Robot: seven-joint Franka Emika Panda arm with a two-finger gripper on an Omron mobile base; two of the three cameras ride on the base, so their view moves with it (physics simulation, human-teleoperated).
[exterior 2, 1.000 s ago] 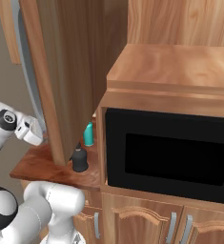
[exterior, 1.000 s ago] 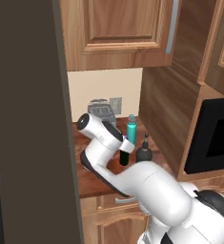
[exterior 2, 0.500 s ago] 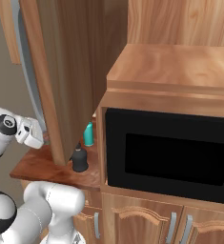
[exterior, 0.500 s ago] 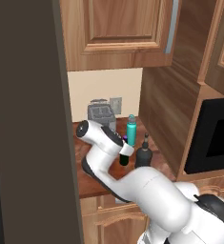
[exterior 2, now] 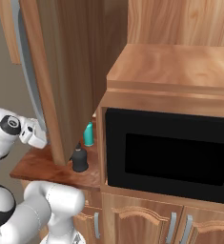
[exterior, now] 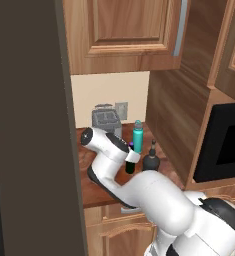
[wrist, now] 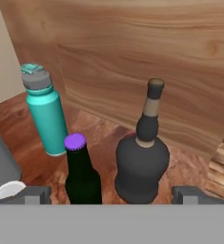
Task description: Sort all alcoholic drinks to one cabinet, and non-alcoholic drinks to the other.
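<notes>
The hand view gives the closest look at the drinks: the slim dark-green bottle with a purple cap [wrist: 81, 174] stands nearest, between the tool's [wrist: 111, 194] two dark fingertips [wrist: 35, 194], which stand wide apart with nothing gripped. Just beside it, to its right in that view, stands the squat black round-bodied bottle with a thin neck [wrist: 143, 162], also inside the span of the fingertips. The tall teal cylindrical bottle with a grey cap [wrist: 44, 114] stands further back to the left, and the silver top of a can [wrist: 5, 190] peeks in at the lower left edge. From the left base view, the tool [exterior: 131, 156] sits low over the reddish wooden surface [exterior: 96, 192], just in front of the green bottle [exterior: 130, 164], with a grey toaster [exterior: 106, 120] behind by the wall. The right base view shows the black microwave [exterior 2: 173, 157] set in wood panelling, right of the black bottle [exterior 2: 79, 158] and teal bottle [exterior 2: 88, 134].
</notes>
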